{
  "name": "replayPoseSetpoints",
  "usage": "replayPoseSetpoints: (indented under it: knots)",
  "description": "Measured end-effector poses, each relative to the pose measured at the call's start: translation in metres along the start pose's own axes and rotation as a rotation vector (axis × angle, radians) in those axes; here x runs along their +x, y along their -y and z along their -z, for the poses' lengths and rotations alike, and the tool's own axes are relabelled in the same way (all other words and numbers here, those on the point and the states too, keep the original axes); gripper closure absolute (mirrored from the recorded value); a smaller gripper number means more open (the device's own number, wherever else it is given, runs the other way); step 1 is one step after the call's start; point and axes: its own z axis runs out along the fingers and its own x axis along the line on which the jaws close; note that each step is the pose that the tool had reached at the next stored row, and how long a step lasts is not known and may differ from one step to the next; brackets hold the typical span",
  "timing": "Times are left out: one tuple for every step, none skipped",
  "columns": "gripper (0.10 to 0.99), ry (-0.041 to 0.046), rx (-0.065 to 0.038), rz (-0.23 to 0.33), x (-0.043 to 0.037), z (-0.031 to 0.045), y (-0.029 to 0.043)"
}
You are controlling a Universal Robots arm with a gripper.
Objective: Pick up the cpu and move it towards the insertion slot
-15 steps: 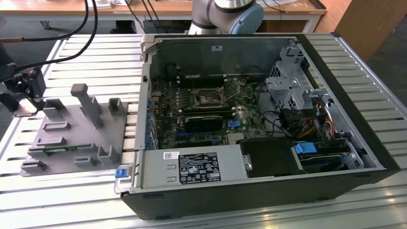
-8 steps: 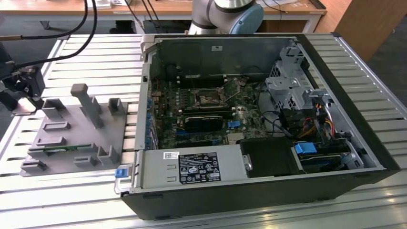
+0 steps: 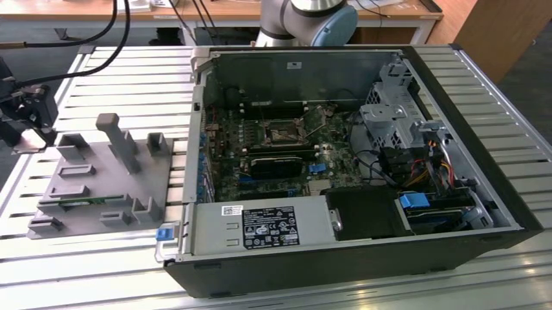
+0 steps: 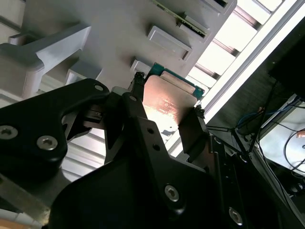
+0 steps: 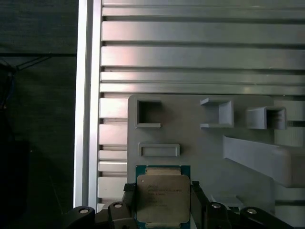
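Observation:
The cpu (image 5: 163, 195), a flat square chip with a silvery top and a green-edged rim, sits clamped between the two black fingers of my gripper (image 5: 163, 202). The second wrist view shows the same grip on the cpu (image 4: 167, 101), with a finger on each of two opposite edges and the gripper (image 4: 167, 109) shut on it. In the exterior view the gripper (image 3: 28, 129) hangs at the far left, beside the left end of the grey fixture (image 3: 95, 181). The insertion slot (image 3: 282, 134), a dark square socket in a silver frame, lies on the motherboard inside the open computer case, far to the exterior view's right of the gripper.
The grey fixture (image 5: 205, 143) has raised posts and recesses, and a green memory stick (image 3: 82, 201) lies in one. The silver-grey case wall (image 3: 200, 110) stands between fixture and motherboard. Cables, a drive cage (image 3: 392, 110) and the power supply (image 3: 258, 227) crowd the case. The table is slatted aluminium (image 5: 190, 52).

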Motion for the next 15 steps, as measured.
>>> replayPoseSetpoints:
  knots:
    - [0.545,0.0001,0.000,0.000,0.0000,0.0013,-0.0001]
    - [0.545,0.0000,0.000,0.000,0.0000,0.0028,-0.0001]
    - [0.545,0.0000,0.000,0.000,0.0000,0.0046,-0.0002]
    - [0.545,0.0000,0.000,0.000,0.0000,0.0066,-0.0003]
    - [0.545,0.0001,0.000,0.000,0.0000,0.0085,-0.0004]
    - [0.545,0.0000,0.000,0.000,0.0000,0.0105,-0.0005]
    - [0.545,0.0001,0.000,0.000,0.0000,0.0123,-0.0006]
    - [0.545,0.0000,0.000,0.000,0.0001,0.0142,-0.0006]
    - [0.545,0.0000,0.000,0.000,0.0001,0.0163,-0.0007]
    - [0.545,-0.0001,0.000,0.000,0.0001,0.0182,-0.0008]
    - [0.545,0.0000,0.000,0.000,0.0001,0.0197,-0.0009]
    - [0.545,0.0000,0.000,0.000,0.0001,0.0211,-0.0009]
    - [0.545,0.0000,0.000,0.000,0.0001,0.0225,-0.0010]
    - [0.545,0.0000,0.000,0.000,0.0001,0.0241,-0.0011]
    - [0.545,0.0001,0.000,0.000,0.0001,0.0257,-0.0011]
